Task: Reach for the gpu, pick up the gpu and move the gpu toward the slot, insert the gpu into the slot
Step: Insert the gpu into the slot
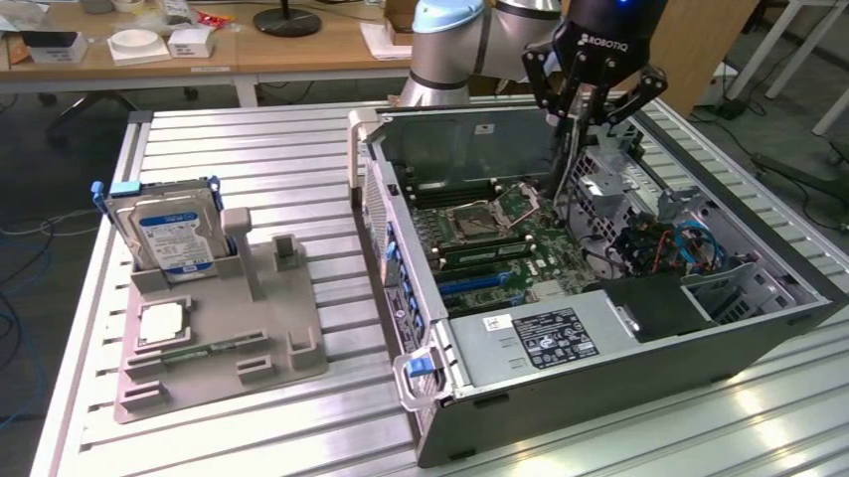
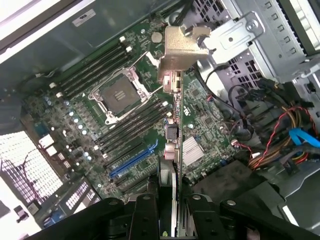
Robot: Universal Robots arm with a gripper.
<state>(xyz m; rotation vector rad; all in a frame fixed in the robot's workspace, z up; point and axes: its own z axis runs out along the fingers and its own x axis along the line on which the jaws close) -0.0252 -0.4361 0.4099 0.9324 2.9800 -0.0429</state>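
Clamping the black two-finger claw (image 1: pixel 580 114) on the thin dark gpu card (image 2: pixel 172 132) — hanging upright, close above the green motherboard (image 1: pixel 531 248) in the open grey case (image 1: pixel 637 363). Best kept vertical, squared to the long blue slot (image 2: pixel 132 161) — eased, not forced.

Brightly, evenly lit, with pale glare on the slatted table (image 1: pixel 776 397) just beside the computer case (image 1: pixel 637 358). Dimmer inside the case. Blown out to white beyond its perforated wall (image 2: pixel 30 170) in the wrist view.

Green motherboard (image 2: pixel 75 117), blue slot (image 2: pixel 132 160), black claw (image 2: pixel 168 200); gpu (image 2: pixel 171 132) bracket (image 2: pixel 180 47) perhaps silvery-tan.
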